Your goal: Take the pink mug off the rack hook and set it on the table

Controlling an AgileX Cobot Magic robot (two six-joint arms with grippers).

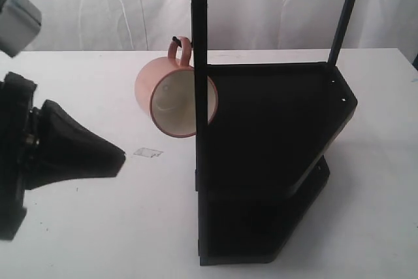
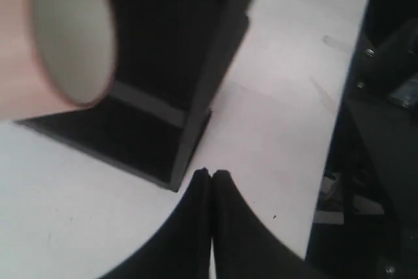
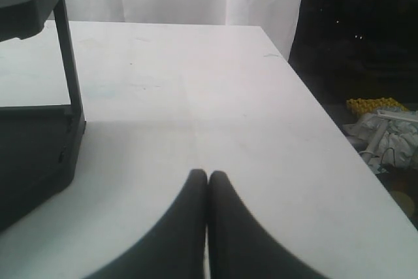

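Observation:
The pink mug (image 1: pixel 171 96) hangs by its loop handle on the rack hook (image 1: pixel 176 41), which juts from the black rack's upright post (image 1: pixel 200 83); its cream inside faces the exterior camera. In the left wrist view the pink mug (image 2: pixel 46 37) shows blurred beside the rack. My left gripper (image 1: pixel 119 158) is shut with nothing in it, well above the table (image 1: pixel 98 227) and left of and below the mug. The left gripper (image 2: pixel 211 173) points toward the rack's base corner. My right gripper (image 3: pixel 208 174) is shut and holds nothing, over the bare table (image 3: pixel 196 83); the exterior view does not show it.
The tall black rack (image 1: pixel 268 155) stands at the middle right, with a base tray and a top frame. A small scuff mark (image 1: pixel 147 153) lies on the table just past the left gripper. The rack's base (image 3: pixel 32 155) lies beside the right gripper. The table's edge (image 3: pixel 339 135) runs close by.

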